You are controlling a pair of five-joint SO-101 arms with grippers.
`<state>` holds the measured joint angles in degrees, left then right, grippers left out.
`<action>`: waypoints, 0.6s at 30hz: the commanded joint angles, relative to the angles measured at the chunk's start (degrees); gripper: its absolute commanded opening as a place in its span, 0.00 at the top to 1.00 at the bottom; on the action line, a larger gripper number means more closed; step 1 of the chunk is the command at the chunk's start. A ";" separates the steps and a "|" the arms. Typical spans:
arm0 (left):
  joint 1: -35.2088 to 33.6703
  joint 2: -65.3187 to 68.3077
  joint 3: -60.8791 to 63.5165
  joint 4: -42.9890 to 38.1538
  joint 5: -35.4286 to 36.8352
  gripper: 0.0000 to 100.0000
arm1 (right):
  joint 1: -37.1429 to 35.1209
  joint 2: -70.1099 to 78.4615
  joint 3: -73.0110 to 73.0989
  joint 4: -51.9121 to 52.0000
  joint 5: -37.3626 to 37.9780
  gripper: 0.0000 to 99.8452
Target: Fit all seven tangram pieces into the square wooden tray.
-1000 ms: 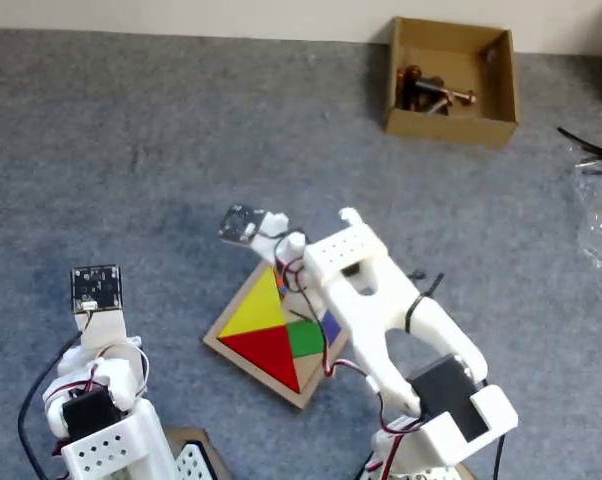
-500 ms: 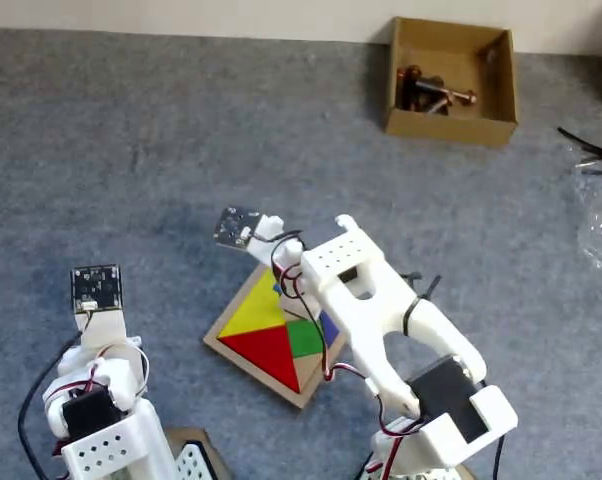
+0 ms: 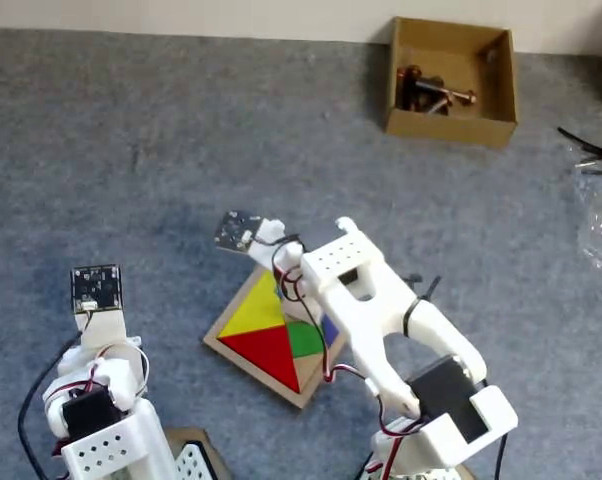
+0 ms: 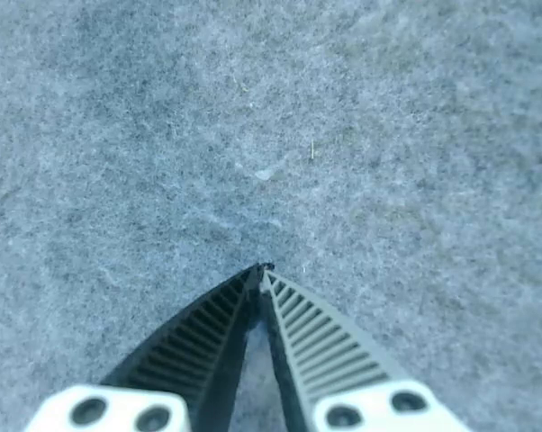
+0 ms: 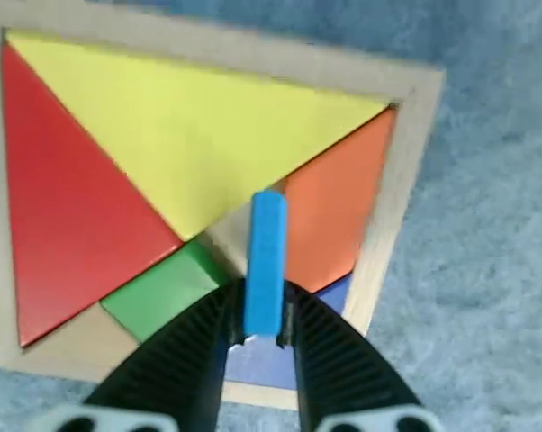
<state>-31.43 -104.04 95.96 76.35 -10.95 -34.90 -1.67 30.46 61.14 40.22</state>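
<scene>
Right gripper point(image 5: 264, 310) pinched a blue piece point(image 5: 267, 252) on edge over the wooden tray point(image 5: 417, 153).

Just beneath its fingertips lay bare wood between the yellow point(image 5: 199, 135), orange point(image 5: 329, 225) and green point(image 5: 158, 292) pieces; red point(image 5: 64, 207) and a darker blue piece point(image 5: 336, 290) were also seated. Five appeared placed, with the held piece and one more left. The left gripper point(image 4: 260, 274), pressed together on nothing, hung over carpet point(image 4: 343, 135).

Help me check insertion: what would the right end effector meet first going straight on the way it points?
Its edge-on blue wooden piece leads; the right end effector would likely press it into the bare gap of the square wooden tray beside the orange wooden piece. Depth unclear.
</scene>
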 commanded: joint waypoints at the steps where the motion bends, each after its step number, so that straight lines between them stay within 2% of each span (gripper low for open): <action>1: 0.84 -0.31 1.19 0.26 0.53 0.99 | -1.36 -2.95 -0.04 -1.98 0.53 0.95; 15: 0.84 -0.31 1.19 0.26 0.53 0.99 | -1.45 -3.30 -0.04 -1.80 0.44 0.94; 18: 0.84 -0.31 1.19 0.26 0.53 0.99 | -1.45 -3.30 -0.04 -1.80 -2.81 0.94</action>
<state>-31.43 -104.04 95.96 76.35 -10.95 -35.87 -1.67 30.81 60.18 39.60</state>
